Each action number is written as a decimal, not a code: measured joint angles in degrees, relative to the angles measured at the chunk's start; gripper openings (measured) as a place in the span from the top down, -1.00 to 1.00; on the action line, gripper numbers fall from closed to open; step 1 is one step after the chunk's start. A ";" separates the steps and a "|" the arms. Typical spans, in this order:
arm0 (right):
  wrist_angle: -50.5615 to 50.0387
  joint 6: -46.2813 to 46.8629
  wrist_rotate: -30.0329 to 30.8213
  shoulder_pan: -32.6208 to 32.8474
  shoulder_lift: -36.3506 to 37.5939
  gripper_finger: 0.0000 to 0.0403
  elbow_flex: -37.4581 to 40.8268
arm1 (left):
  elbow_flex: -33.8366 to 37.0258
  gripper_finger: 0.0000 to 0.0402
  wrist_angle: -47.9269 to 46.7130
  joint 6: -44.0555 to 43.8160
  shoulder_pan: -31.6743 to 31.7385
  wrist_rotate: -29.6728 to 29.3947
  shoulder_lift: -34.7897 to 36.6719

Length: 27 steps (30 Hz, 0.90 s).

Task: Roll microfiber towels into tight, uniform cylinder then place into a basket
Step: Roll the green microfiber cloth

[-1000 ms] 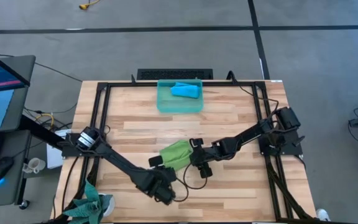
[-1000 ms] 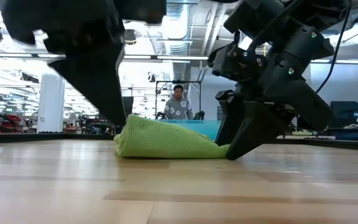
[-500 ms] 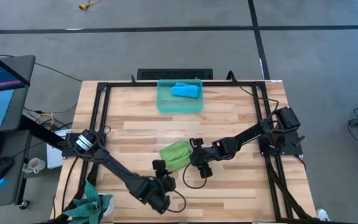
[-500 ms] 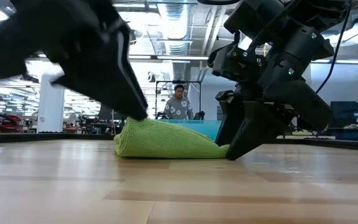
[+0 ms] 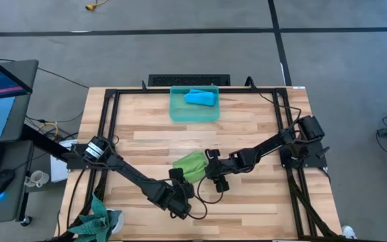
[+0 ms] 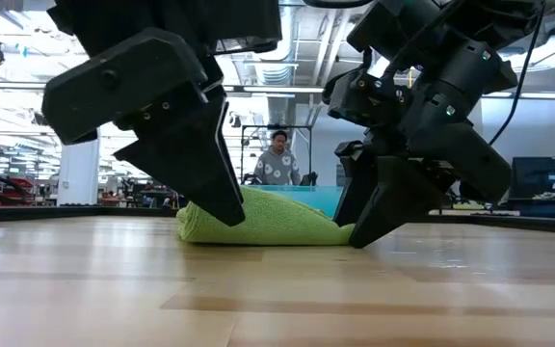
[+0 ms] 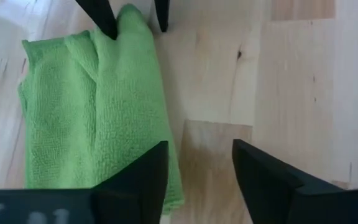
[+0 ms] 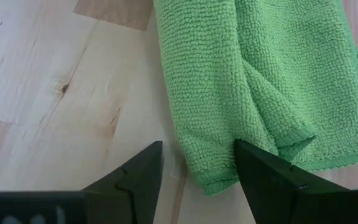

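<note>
While both arms angle inward, left claw (image 5: 178,180) touches green towel (image 5: 191,165).

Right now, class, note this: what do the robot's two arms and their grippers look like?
Both arms are black, slim and jointed, with black cables looping beside them. The left gripper and right gripper each end in two dark, flat, wedge-shaped fingers. A silver ring bands the left arm near its base.
</note>
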<state>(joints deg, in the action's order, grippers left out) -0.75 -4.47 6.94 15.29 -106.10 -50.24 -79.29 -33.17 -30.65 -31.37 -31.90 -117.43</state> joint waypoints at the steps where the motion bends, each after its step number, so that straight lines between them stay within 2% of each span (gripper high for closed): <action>1: 0.00 0.01 -0.01 0.00 0.00 -0.11 0.00 | 0.00 0.10 -0.01 0.00 0.15 0.05 0.00; 6: -0.02 0.02 0.00 0.00 0.00 -0.11 0.00 | 0.00 -0.09 2.98 2.03 0.34 0.11 0.01; 9: -0.03 0.04 -0.02 0.00 0.00 -0.11 0.00 | -0.19 -0.10 3.74 7.11 -0.47 -1.59 0.02; 12: -0.04 0.07 -0.02 0.00 0.00 -0.11 0.00 | -0.66 -0.07 1.54 8.55 -1.25 -5.01 0.11; 15: 0.02 0.51 -0.02 0.02 0.00 -0.11 0.00 | -0.57 -0.04 -2.03 7.16 -1.35 -5.91 0.13; 23: -0.02 1.07 -0.02 0.04 -0.02 -0.11 0.00 | 4.75 0.00 -1.55 4.08 1.75 -6.17 0.15; 27: -0.03 1.07 -0.17 0.04 -0.02 -0.11 0.00 | 7.22 0.00 -1.12 -0.50 3.28 -5.64 0.43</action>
<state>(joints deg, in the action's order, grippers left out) -0.79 -3.40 6.77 15.33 -106.13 -50.24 -72.07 -34.30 -31.16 -28.09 -37.54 -116.99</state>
